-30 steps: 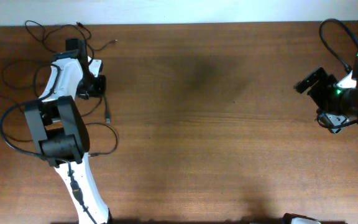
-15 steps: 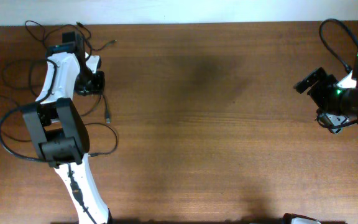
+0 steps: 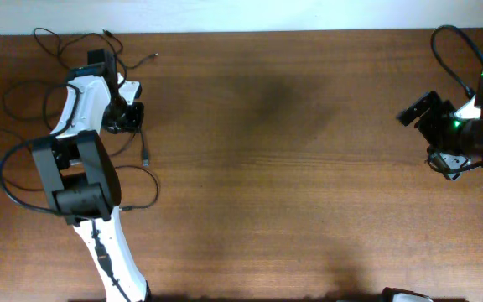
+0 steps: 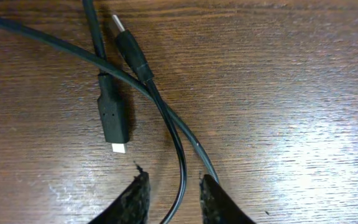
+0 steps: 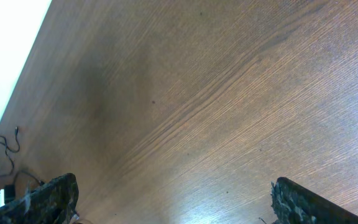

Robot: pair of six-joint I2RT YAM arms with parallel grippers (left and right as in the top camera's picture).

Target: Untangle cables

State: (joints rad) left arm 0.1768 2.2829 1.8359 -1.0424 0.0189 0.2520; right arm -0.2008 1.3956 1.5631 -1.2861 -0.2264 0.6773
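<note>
Thin black cables (image 3: 53, 42) lie in loose loops at the table's far left corner, around my left arm. My left gripper (image 3: 127, 116) sits low over them. In the left wrist view its jaws (image 4: 173, 178) are open by a narrow gap. One cable (image 4: 180, 155) runs between them and touches neither finger. That cable ends in a slim plug (image 4: 130, 48). A second cable (image 4: 55, 48) crosses it and passes under the right finger (image 4: 219, 202). A flat black plug (image 4: 114, 118) with a silvery tip lies beside them. My right gripper (image 5: 173, 196) is wide open over bare wood.
One plug end (image 3: 147, 158) lies right of the left arm, and another (image 3: 153, 57) lies near the far edge. A cable loop (image 3: 141, 189) lies beside the left arm's elbow. The right arm (image 3: 468, 126) stays at the table's right edge, far from the cables.
The left wrist shifted slightly toward the far edge, then came back to about where it was. The cables lie much as before. The right arm has not moved.
</note>
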